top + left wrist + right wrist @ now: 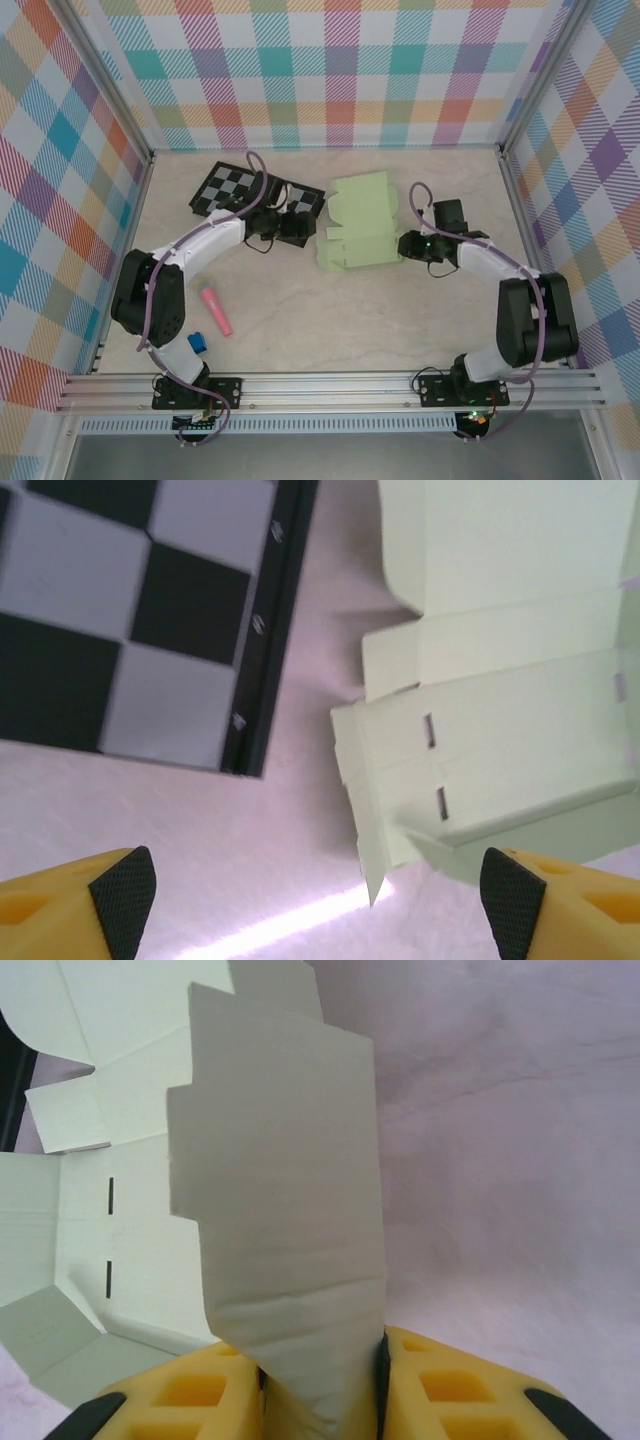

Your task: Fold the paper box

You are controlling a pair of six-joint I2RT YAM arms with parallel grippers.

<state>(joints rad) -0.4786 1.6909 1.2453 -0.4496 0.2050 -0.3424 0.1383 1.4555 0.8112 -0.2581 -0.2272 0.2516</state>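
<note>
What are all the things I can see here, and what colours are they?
paper box: 1, pale green, middle of the table
checkerboard: 1, black and grey, far left of the box
stick: 1, pink, near left
small block: 1, blue, nearer than the stick
table: 1, pale, under everything
left gripper: 1, yellow and black, open, by the box's left edge
right gripper: 1, yellow and black, shut on a box flap

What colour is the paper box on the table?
The paper box is plain pale green, clearest in the top external view.
</note>
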